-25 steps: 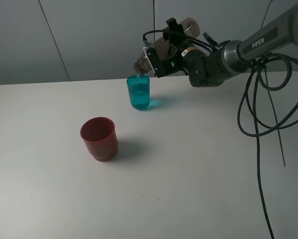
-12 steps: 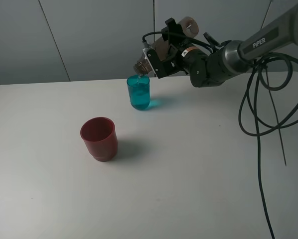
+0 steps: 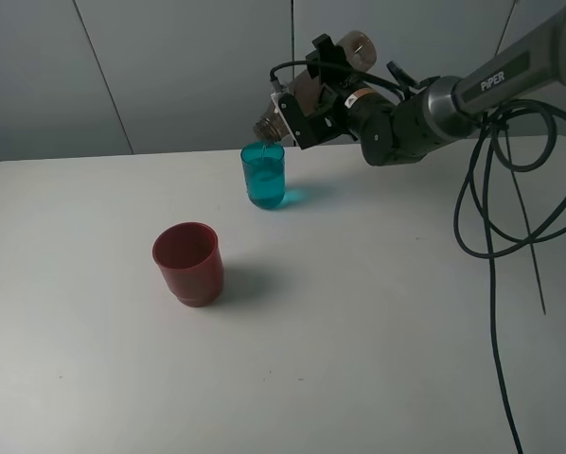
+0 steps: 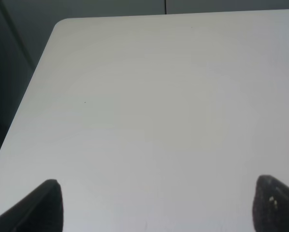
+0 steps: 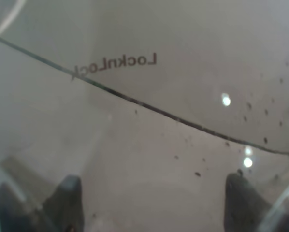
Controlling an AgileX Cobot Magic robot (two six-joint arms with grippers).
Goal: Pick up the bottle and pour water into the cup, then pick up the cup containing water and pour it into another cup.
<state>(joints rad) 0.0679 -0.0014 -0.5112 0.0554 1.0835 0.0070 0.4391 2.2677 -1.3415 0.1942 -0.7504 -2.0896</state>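
Observation:
In the exterior high view my right gripper (image 3: 313, 95) is shut on the bottle (image 3: 267, 123), which is tipped over with its open neck pointing down-left. The neck sits just above the rim of the teal cup (image 3: 264, 177) at the back of the table. The dark-red cup (image 3: 187, 263) stands upright nearer the front left, apart from both. The right wrist view is filled by the bottle's clear wall (image 5: 144, 121) between two dark fingertips (image 5: 67, 198). My left gripper (image 4: 156, 203) is open over bare tabletop, holding nothing.
The white table (image 3: 359, 331) spans the whole exterior high view, its back edge against a grey wall. Black cables (image 3: 482, 236) hang from the right arm over the table's right side. The left wrist view shows a table corner (image 4: 62, 24).
The tilted bottle has stayed still over the teal cup. Both cups and the left gripper have stayed in place.

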